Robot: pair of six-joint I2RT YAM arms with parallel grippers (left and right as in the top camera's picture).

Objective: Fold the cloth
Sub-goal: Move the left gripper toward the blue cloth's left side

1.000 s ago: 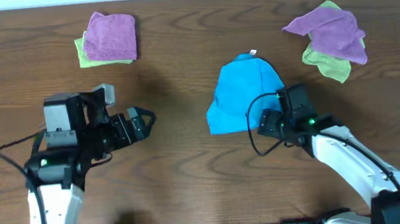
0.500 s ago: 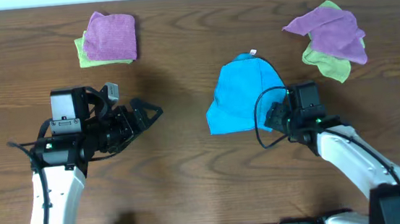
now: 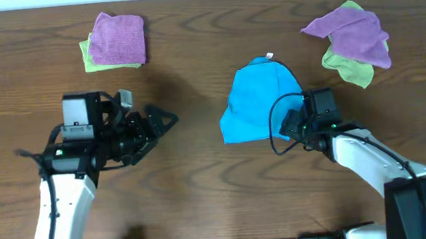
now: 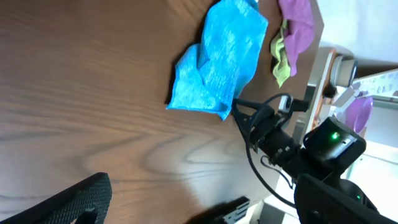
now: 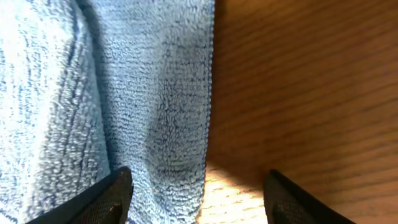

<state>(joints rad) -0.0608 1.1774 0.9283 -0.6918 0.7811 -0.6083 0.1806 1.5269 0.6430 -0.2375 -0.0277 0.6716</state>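
- The counter (image 3: 203, 182) is brown wood. Nothing lying on it has changed place in the last second; only the two arms have moved.
- The cloth (image 3: 258, 100) lies a little right of the middle. It is rumpled into a rounded heap, with its white tag (image 3: 269, 56) at the far edge, so I judge that no neat fold is made yet.
- Two piles of purple and green cloths, one far left (image 3: 117, 41) and one far right (image 3: 349, 38), are well apart from it and untouched.
- The left fingers (image 3: 162, 118) have travelled toward the blue cloth but are not near it yet, with bare wood between. They are wide apart.
- The right fingers (image 3: 287, 126) have shifted only slightly and sit at the near right edge of the cloth. In the right wrist view they are apart, with the hem lying between them and nothing clamped.
- To me this means that the right side is ready to pinch, while the left side must first arrive at its own edge.
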